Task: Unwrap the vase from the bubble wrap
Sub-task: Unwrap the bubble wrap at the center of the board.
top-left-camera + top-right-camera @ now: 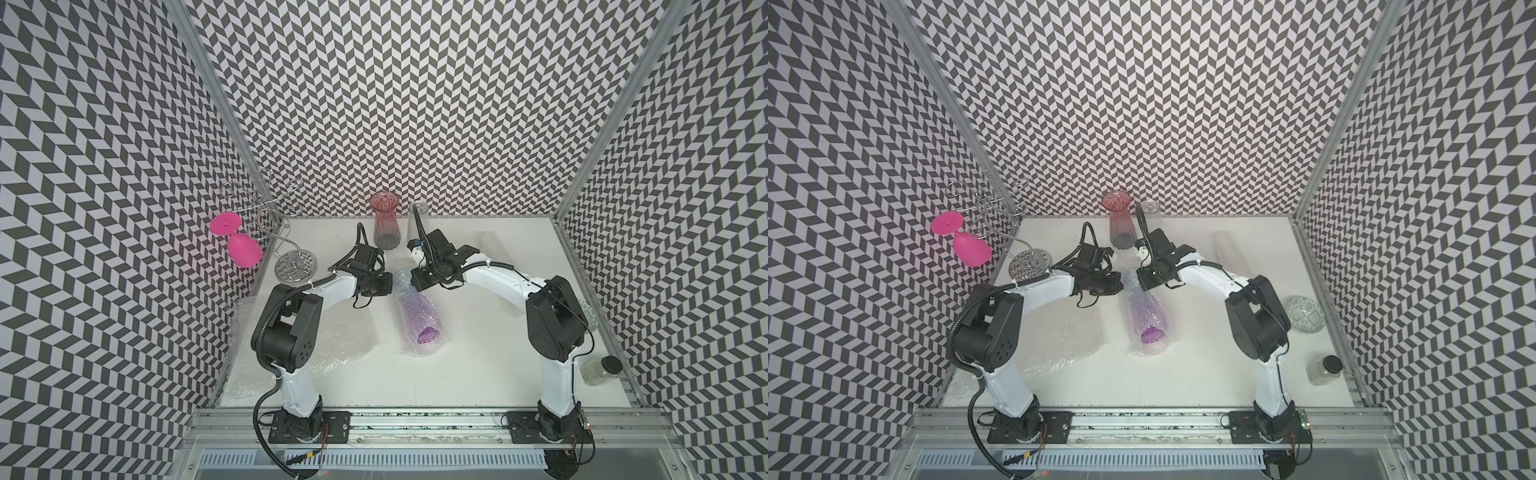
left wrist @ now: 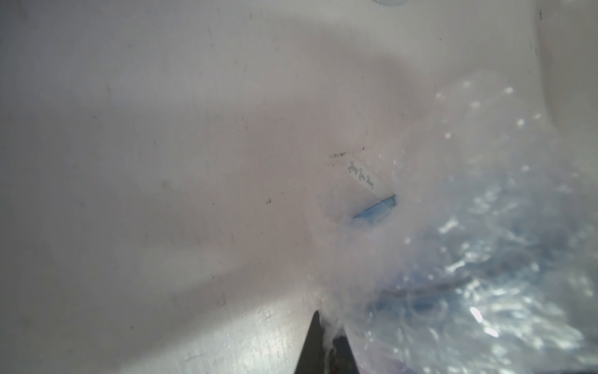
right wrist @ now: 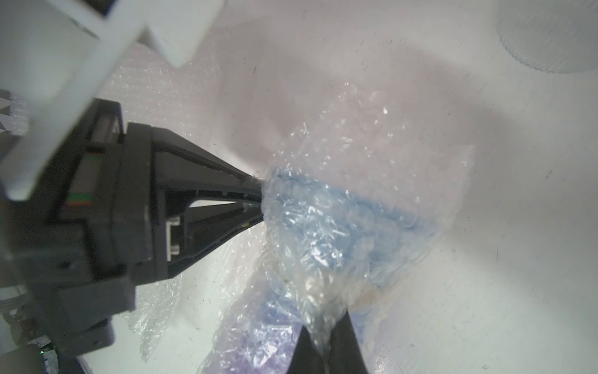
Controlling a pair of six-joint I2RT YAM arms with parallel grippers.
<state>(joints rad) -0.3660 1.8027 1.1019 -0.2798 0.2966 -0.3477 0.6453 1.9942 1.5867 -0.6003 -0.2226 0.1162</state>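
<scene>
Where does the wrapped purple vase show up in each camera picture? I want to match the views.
In a top view: the wrapped vase lies just right of centre, below the middle.
In a top view: the vase lies at centre, below the middle.
Left wrist: vase blurred, lower right.
Right wrist: vase from centre to bottom edge.
Shared landmark: the left pincer, shut on the far end of the bubble wrap.

Both arms bend inward, wrists tipped down — left gripper (image 3: pixel 261 197) and right gripper (image 3: pixel 325 343) pinched closed, near each other.

Lab test cell: chevron-patterned walls (image 1: pixel 415 104), aluminium rail (image 1: pixel 415 419), white table (image 1: pixel 478 353).
</scene>
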